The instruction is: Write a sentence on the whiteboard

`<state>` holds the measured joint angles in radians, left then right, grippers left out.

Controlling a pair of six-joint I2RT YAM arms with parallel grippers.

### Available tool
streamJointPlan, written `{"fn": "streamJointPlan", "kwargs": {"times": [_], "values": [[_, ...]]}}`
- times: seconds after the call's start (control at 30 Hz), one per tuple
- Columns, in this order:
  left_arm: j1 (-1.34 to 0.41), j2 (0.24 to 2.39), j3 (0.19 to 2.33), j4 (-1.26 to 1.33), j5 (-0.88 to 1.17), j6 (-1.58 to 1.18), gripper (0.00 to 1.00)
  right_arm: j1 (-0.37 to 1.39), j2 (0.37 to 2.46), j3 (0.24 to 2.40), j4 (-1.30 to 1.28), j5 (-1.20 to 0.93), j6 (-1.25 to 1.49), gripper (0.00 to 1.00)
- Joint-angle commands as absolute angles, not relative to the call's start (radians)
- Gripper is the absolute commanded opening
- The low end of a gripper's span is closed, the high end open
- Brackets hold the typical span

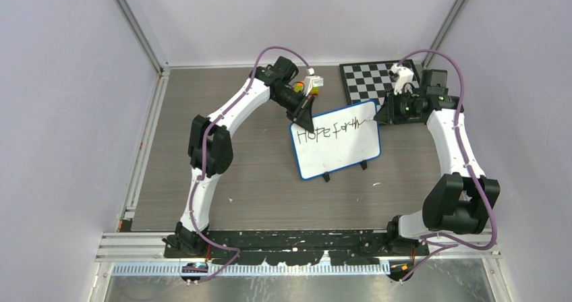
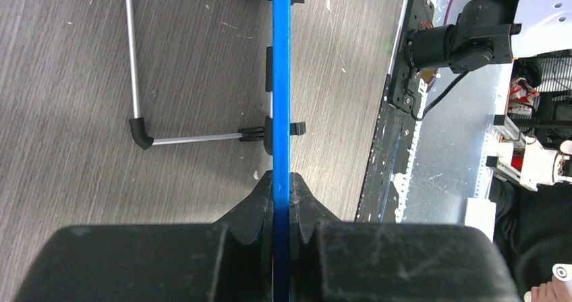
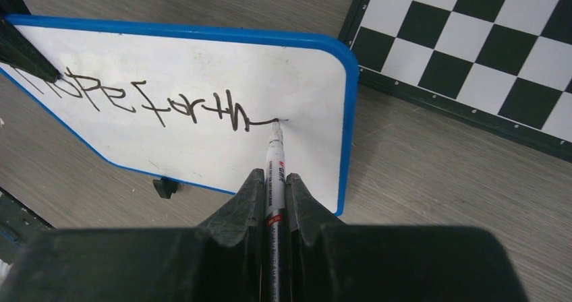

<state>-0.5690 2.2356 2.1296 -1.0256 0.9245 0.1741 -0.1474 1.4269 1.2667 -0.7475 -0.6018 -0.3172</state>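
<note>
The whiteboard (image 1: 340, 147), white with a blue rim and small black feet, stands propped up mid-table with "Hope for th" in black ink. My left gripper (image 1: 303, 121) is shut on its upper left corner; the left wrist view shows the blue rim (image 2: 280, 79) edge-on between the jaws (image 2: 281, 184). My right gripper (image 1: 382, 118) is at the board's upper right, shut on a white marker (image 3: 274, 174). The marker tip touches the board (image 3: 202, 66) at the end of the last stroke.
A black-and-white checkered board (image 1: 375, 79) lies behind the whiteboard at the back right, also in the right wrist view (image 3: 485, 46). The whiteboard's metal wire stand (image 2: 135, 79) rests on the wood-grain table. Grey walls enclose the table.
</note>
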Motion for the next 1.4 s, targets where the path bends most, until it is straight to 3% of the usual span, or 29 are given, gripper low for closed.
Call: {"fn": "streamJointPlan", "kwargs": {"times": [0.0, 0.93, 1.37], "values": [[-0.595, 2.258, 2.152, -1.028, 0.936, 0.183, 0.0, -0.155, 1.427, 1.331, -0.718, -0.594, -0.33, 0.0], [-0.594, 2.261, 2.155, -1.028, 0.935, 0.182, 0.0, -0.12, 1.42, 1.243, -0.738, -0.594, -0.351, 0.0], [-0.595, 2.262, 2.153, -1.028, 0.934, 0.182, 0.0, -0.166, 1.428, 1.312, -0.762, -0.547, -0.37, 0.0]]}}
